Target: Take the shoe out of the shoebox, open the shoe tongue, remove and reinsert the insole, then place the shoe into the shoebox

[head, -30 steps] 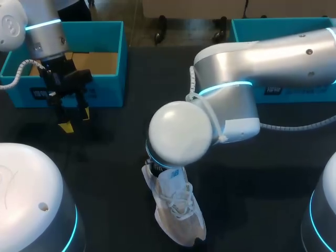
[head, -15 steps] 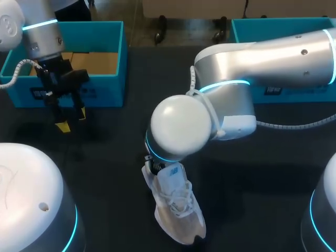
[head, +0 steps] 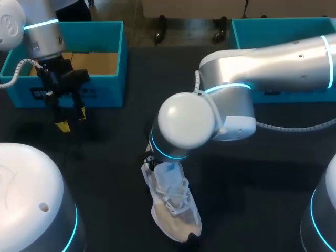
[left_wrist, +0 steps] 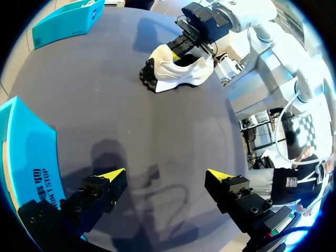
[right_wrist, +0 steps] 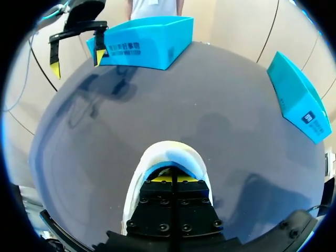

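- Working inside the shoe's mouth looks like the step you are in. The white sneaker point(head: 173, 207) is out of its box and lies on the dark tabletop point(head: 105, 173) near the middle, toe towards the robot and well apart from both boxes
- Your right pincer point(right_wrist: 172, 178) is down in the sneaker's opening at the heel end, with its yellow tips pressed together. The pincer's own body hides the spot, so you cannot tell whether the tips nip the insole, the tongue or nothing
- Your left pincer point(head: 73, 119) hangs spread and empty over the tabletop, just in front of the teal shoebox point(head: 107, 86) on the left
- Next, by my reckoning, the insole has to come up and out through the collar. Nothing pins the sneaker down and it is probably light, so it may ride up with the pull. Bringing the left pincer across to hold the toe would guard against that
- The surface is dark, matte and flat. A second teal box point(head: 252, 31) stands at the far right, away from the working spot
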You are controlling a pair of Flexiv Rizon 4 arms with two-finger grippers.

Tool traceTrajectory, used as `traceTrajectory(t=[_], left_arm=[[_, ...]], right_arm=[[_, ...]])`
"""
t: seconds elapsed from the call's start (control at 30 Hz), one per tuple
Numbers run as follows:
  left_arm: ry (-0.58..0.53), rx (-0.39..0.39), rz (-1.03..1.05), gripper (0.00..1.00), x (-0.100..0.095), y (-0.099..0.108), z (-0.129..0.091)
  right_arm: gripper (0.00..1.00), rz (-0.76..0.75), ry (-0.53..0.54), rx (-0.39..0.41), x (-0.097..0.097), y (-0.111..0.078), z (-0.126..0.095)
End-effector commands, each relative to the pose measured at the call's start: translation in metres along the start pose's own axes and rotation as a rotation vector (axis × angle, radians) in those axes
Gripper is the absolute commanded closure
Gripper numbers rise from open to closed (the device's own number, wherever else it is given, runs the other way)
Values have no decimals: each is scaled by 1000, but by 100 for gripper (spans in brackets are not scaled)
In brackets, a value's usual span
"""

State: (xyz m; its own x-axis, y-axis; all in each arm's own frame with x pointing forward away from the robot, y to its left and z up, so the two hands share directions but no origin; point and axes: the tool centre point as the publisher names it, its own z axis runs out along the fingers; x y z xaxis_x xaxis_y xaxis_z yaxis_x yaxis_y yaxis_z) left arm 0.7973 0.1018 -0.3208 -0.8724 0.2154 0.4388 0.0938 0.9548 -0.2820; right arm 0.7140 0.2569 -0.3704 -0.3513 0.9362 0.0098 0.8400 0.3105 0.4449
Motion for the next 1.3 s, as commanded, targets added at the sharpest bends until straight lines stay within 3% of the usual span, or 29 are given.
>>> traceTrajectory(t=[0.03, 0.3, 0.5, 0.67, 1.0, 1.17, 1.3], left_arm=[[2, -3, -2, 0, 0, 2, -1], [14, -6, -3, 0, -3, 0, 3], [24, -14, 11, 0, -5, -4, 6], [26, -24, 24, 0, -5, -9, 6], [30, -47, 56, 0, -3, -28, 11], [30, -53, 67, 0, -1, -39, 14], [30, -55, 69, 0, 0, -43, 17]], right_arm=[[100, -1, 23, 1, 1, -1, 10], [100, -20, 108, 110, 15, -13, 32], [100, 1, 109, 180, 21, -29, 43], [100, 10, 47, 243, 22, -41, 39], [100, 20, -82, 359, 14, -74, 11], [100, 30, -89, 392, 5, -89, 5], [100, 13, -67, 371, 3, -87, 4]])
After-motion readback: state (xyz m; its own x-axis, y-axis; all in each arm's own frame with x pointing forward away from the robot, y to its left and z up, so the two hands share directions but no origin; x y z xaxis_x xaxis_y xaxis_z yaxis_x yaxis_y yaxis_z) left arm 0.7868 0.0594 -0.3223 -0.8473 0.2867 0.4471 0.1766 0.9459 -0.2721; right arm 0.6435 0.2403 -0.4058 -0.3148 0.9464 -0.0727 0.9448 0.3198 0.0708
